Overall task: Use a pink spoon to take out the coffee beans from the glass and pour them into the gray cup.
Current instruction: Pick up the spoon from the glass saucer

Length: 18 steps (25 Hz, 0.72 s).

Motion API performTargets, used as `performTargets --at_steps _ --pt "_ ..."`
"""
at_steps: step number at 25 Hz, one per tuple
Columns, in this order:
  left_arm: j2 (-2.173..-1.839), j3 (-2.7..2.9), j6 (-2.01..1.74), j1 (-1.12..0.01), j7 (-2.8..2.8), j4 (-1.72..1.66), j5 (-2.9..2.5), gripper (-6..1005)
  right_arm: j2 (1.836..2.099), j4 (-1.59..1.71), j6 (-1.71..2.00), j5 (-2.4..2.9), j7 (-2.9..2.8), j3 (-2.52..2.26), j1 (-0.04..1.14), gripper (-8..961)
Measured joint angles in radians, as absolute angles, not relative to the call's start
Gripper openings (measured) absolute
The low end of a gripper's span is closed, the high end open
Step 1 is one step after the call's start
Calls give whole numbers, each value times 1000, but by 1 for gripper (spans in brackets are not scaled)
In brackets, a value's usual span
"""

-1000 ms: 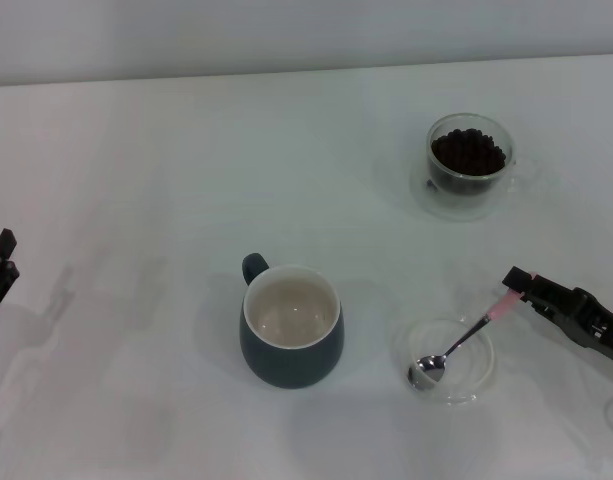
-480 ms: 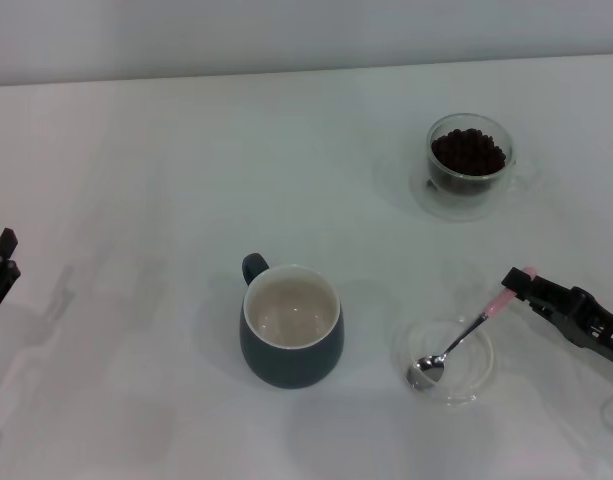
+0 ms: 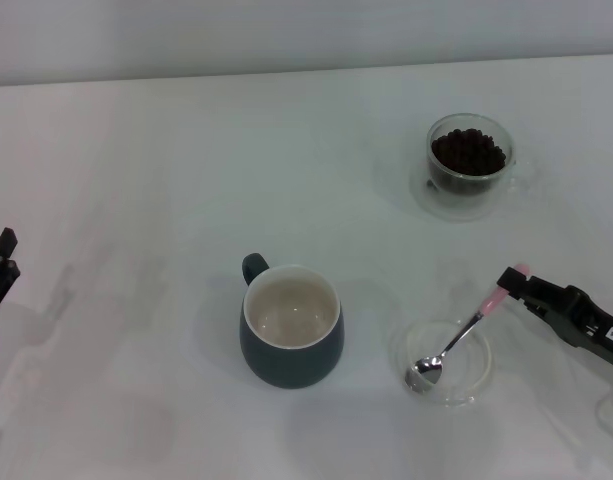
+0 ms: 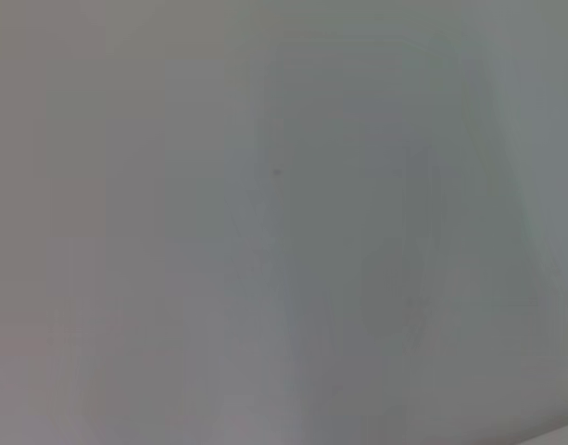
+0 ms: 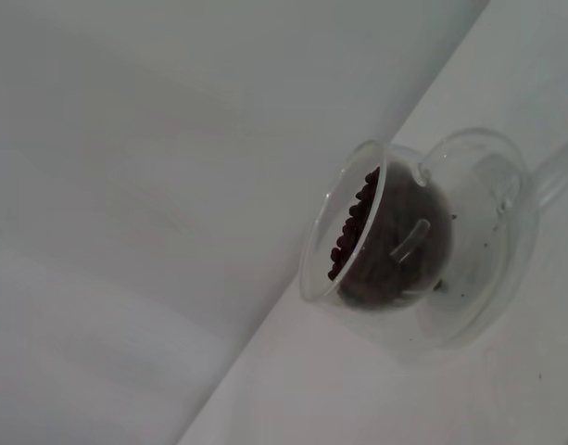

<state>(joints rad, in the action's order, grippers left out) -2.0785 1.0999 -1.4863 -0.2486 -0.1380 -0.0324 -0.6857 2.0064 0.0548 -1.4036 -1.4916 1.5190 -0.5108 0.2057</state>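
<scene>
Pink spoon [image 3: 458, 337] slants from the saucer [image 3: 473, 380] up to your right gripper [image 3: 513, 279], closed on its handle end; the glass [image 3: 470, 165] of coffee beans [image 3: 468, 152] stands straight beyond.

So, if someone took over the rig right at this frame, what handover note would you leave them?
Right gripper: shut on the pink spoon at its handle end; spoon bowl rests in the clear saucer.
Left gripper: parked at the table's far left edge, holding nothing visible.
The glass, far right, is full of coffee beans.
The gray cup, near centre, looks empty.
Done: spoon gripped.
Left: lift it, scoop beans from the glass, pour into the gray cup.
</scene>
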Motion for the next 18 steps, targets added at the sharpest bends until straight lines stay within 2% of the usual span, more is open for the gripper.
performTargets --at_steps 2,18 --pt "-2079 1100 -1486 -248 -138 -32 -686 764 2006 55 -1403 -1492 1519 -511 207 138" --pt "-2079 1100 -1485 -244 -137 -29 -686 763 2006 57 -1448 -1496 1522 -505 204 139"
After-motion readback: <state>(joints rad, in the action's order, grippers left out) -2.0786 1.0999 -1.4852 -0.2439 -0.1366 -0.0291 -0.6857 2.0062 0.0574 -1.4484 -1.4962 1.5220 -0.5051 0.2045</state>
